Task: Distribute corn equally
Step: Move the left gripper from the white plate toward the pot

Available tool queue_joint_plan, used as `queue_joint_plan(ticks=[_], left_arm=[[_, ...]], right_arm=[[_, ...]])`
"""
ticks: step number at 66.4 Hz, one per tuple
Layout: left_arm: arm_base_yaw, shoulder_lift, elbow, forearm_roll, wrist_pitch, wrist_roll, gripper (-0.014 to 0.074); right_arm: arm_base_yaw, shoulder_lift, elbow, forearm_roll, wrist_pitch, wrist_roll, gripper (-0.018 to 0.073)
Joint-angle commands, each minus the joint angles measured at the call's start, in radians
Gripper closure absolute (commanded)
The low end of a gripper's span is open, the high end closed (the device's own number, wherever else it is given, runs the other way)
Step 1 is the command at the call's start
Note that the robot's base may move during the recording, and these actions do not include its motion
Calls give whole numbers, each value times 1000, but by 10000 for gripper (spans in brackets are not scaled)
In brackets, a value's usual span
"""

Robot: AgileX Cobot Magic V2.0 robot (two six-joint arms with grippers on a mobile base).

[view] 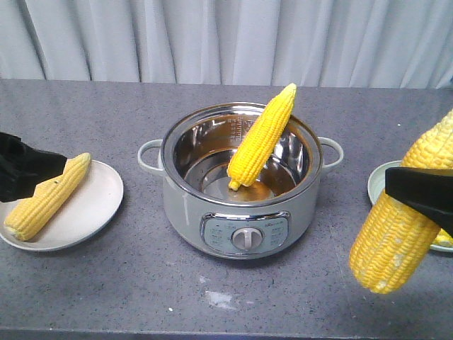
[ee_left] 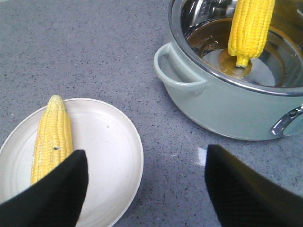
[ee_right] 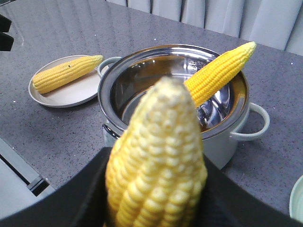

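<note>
One corn cob (view: 262,138) leans upright inside the steel pot (view: 241,212), its tip over the rim. Another cob (view: 46,198) lies on the white plate (view: 92,205) at the left. My left gripper (view: 39,170) hovers over that plate's near end. In the left wrist view it (ee_left: 147,189) is open, with only plate edge and table between its fingers. My right gripper (view: 425,191) is shut on a third cob (view: 400,234), held tilted in the air in front of a pale green plate (view: 379,184). In the right wrist view this cob (ee_right: 156,156) fills the jaws.
The pot has two side handles (view: 150,156) and a front control knob (view: 245,239). A sliver of yellow (view: 444,239) shows on the green plate behind the held cob. Grey curtains hang behind the grey counter (view: 106,283). A small white smear (view: 219,299) marks the counter near the front.
</note>
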Motion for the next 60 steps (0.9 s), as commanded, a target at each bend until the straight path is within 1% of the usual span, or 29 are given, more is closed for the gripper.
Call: queue_joint_plan(ticks=[1,19,23,28,37,44,51,60], left_arm=[[-5,-18,-21,-32,-62,-1,94],[-5,-18,-21,-32,-72,-2,94],[-5,-18,-21,-36,-79,-22,94],[-5,-18,-21,-64,-82,-25,89],[-9,-16,-38,-142,-67,41,56],[-44,4,-85,-146,-22,50,24],[-98,49,-156,-143,28,59,-1],[-162,108,-228,-143,45,71,0]], right_arm=[[-1,-3,-25,24,-58,-5,363],[-1,-3,-25,26,-58,-4,363],[-1,-3,-25,26,-58,-4,363],[-1,-3,-25,27,-58,-4,363],[-1,-3,-25,27,-58,-4,363],[-1,-3,-25,27,-58,-4,363],[-1,-3,-25,27,-58,-4,363],[-1,-3,-25,27,-58,-4,363]])
